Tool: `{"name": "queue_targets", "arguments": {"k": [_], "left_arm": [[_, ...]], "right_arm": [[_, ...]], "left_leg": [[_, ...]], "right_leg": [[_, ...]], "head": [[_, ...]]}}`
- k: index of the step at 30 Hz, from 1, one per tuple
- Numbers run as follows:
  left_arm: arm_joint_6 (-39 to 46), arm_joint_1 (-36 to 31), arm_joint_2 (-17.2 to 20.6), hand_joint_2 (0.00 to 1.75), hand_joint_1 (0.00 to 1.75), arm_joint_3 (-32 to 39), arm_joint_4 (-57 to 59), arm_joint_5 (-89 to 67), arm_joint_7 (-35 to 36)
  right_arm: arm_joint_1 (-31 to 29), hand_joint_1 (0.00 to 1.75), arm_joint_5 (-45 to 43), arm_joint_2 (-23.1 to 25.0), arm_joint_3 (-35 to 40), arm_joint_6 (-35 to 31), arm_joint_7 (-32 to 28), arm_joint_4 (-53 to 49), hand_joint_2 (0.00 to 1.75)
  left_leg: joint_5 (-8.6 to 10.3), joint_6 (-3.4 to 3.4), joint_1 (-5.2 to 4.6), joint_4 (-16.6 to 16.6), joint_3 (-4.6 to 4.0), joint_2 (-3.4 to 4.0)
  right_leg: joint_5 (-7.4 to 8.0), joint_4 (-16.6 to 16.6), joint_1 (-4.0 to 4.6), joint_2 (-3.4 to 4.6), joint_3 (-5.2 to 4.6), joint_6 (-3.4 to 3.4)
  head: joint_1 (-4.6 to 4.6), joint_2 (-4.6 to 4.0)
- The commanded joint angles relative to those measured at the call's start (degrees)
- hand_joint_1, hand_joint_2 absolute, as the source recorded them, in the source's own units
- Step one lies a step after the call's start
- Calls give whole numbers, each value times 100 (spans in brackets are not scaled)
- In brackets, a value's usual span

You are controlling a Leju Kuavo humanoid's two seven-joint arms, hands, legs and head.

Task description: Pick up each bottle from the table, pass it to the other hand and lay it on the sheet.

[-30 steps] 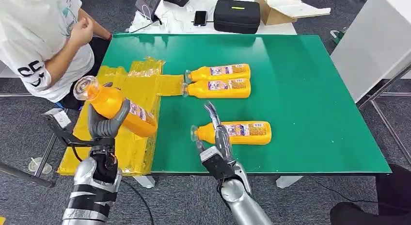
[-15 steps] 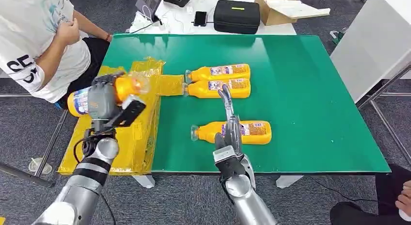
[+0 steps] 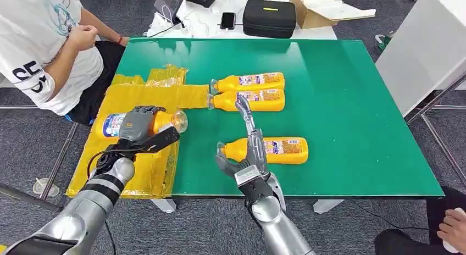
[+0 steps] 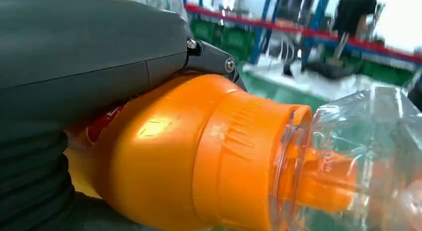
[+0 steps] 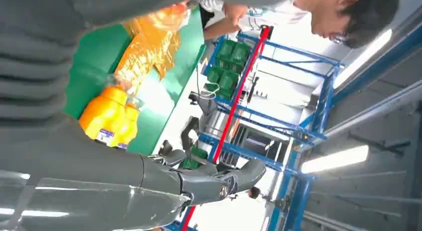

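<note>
My left hand (image 3: 137, 126) grips an orange bottle (image 3: 116, 123) with a clear cap, lying sideways just over the yellow sheet (image 3: 144, 95) at the table's left. In the left wrist view the same bottle (image 4: 199, 151) sits under my thumb, cap pointing away. My right hand (image 3: 250, 148) stands upright with fingers spread, holding nothing, in front of a third orange bottle (image 3: 275, 149) lying on the green table (image 3: 340, 101). Two more bottles (image 3: 247, 81) (image 3: 250, 99) lie side by side further back. The right wrist view catches those two bottles (image 5: 110, 117) and the sheet (image 5: 149, 47).
A person in a white shirt (image 3: 38, 40) sits at the table's left corner beside the sheet. Behind the table lie a black case (image 3: 269, 17), a cardboard box (image 3: 321, 7) and a phone (image 3: 227, 20). A white cabinet (image 3: 423, 46) stands to the right.
My left hand turned the bottle from upright to lying sideways and lowered it toward the sheet. My right hand rose with its fingers spread in front of the near bottle.
</note>
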Motion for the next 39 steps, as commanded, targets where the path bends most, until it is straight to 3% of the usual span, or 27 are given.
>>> {"name": "queue_targets", "arguments": {"k": [1, 12, 13, 14, 15, 16, 17, 19, 20, 21, 35, 36, 39], "left_arm": [[-713, -430, 283, 175, 175, -358, 814, -157, 23], [-1056, -347, 390, 175, 175, -640, 935, -435, -46], [-1067, -329, 410, 175, 159, -754, 941, -548, -61], [-1068, -323, 411, 175, 155, -802, 949, -597, -61], [-1072, -312, 406, 175, 129, -834, 954, -626, -65], [-1076, -298, 401, 175, 49, -835, 961, -626, -65], [-1165, -282, 389, 175, 26, -851, 996, -625, -63], [-1167, -271, 389, 175, 26, -853, 1001, -626, -60], [-1220, -269, 385, 175, 19, -843, 1005, -607, -73], [-1301, -261, 381, 175, 0, -818, 999, -565, -89], [-1688, -237, 412, 175, 0, -789, 982, -408, -233], [-1724, -237, 408, 0, 0, -775, 985, -381, -239], [-2011, -254, 431, 0, 0, -714, 989, -232, -298]], "right_arm": [[-362, 0, -51, -15, 176, 169, -1, 800, 175], [-433, 0, -47, 1, 267, 358, -16, 1096, 175], [-453, 0, -53, 12, 271, 401, -16, 1175, 175], [-460, 0, -56, 17, 273, 434, -17, 1209, 175], [-465, 0, -57, 21, 279, 451, -17, 1238, 175], [-462, 0, -58, 22, 280, 452, -17, 1241, 175], [-486, 0, -67, 44, 287, 480, -16, 1325, 175], [-484, 0, -65, 46, 290, 480, -17, 1327, 175], [-494, 0, -55, 48, 304, 490, -23, 1352, 175], [-503, 0, -47, 50, 313, 504, -29, 1376, 175], [-554, 0, -47, 83, 306, 542, -52, 1520, 175], [-556, 0, -47, 84, 306, 547, -53, 1524, 175], [-580, 0, -46, 96, 292, 544, -63, 1577, 175]], "left_leg": [[-15, 6, 8, 2, 40, 21], [-8, 4, 2, -1, 25, 13], [-5, 3, 2, -2, 18, 10], [-13, 5, 5, 0, 36, 18], [-8, 4, 2, -1, 25, 14], [-6, 3, 3, -1, 21, 11], [-17, 7, 8, 0, 51, 18], [-12, 5, 5, -1, 37, 14], [-10, 4, 4, -1, 30, 12], [-8, 4, 2, -2, 25, 10], [-9, 5, 3, -1, 30, 12], [-8, 4, 3, -2, 26, 12], [-7, 4, 2, -2, 25, 11]], "right_leg": [[-6, -6, 13, 9, 39, -14], [-4, -4, 5, 6, 23, -8], [-2, -4, 4, 6, 15, -6], [-6, -5, 9, 9, 34, -11], [-3, -4, 5, 8, 23, -8], [-3, -4, 6, 6, 20, -7], [-10, -8, 13, 6, 51, -15], [-7, -6, 9, 6, 36, -11], [-5, -5, 8, 5, 29, -10], [-5, -4, 5, 4, 24, -8], [-5, -4, 6, 4, 29, -9], [-4, -5, 6, 5, 25, -8], [-4, -5, 4, 5, 23, -8]], "head": [[-2, 0], [-2, 0], [-2, 0], [0, 0], [-4, 0], [0, 0], [-2, 0], [-2, 0], [0, 0], [-2, 0], [0, 0], [-2, 0], [-2, 2]]}}
